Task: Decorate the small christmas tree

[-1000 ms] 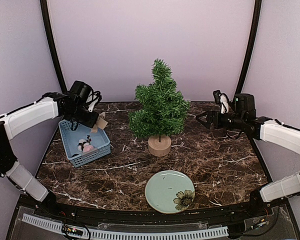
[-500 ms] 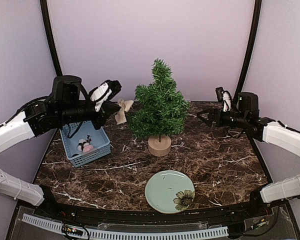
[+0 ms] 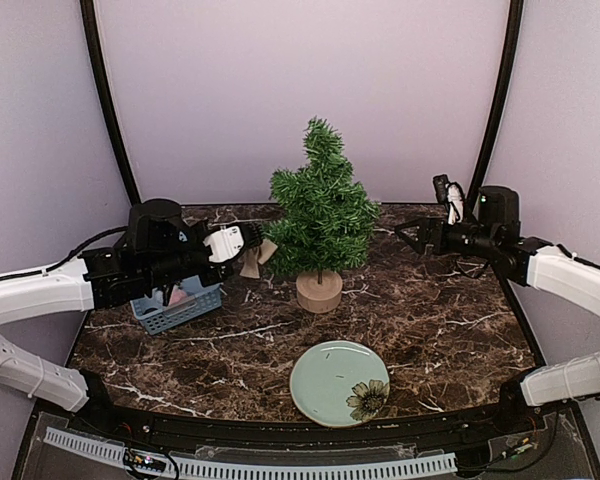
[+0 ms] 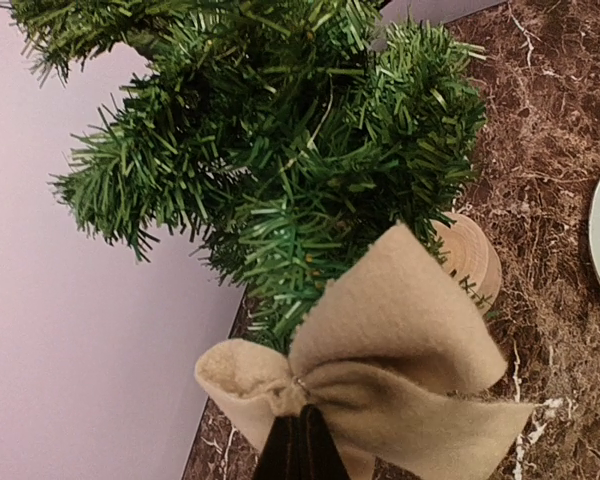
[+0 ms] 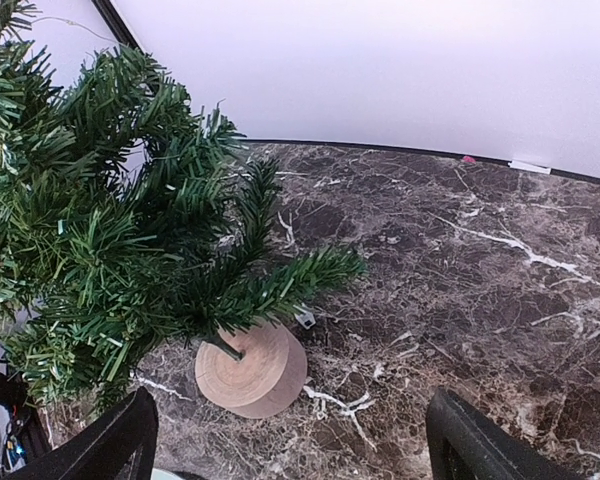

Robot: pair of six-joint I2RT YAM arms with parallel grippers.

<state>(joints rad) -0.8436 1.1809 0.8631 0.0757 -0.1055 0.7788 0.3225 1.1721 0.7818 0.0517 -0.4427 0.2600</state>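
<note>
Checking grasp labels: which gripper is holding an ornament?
The left gripper, shut on the beige fabric bow beside the small christmas tree; the right gripper stands open and empty.

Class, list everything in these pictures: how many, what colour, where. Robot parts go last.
small christmas tree: 1, dark green, light-wood stump, table centre back
bow: 1, beige, beside the tree's left branches
basket: 1, blue, table's left, partly hidden
plate: 1, pale green, flower print, front centre
table: 1, dark brown marble, under everything
left gripper: 1, dark-tipped, shut on the bow
right gripper: 1, black, open, right of the tree
</note>
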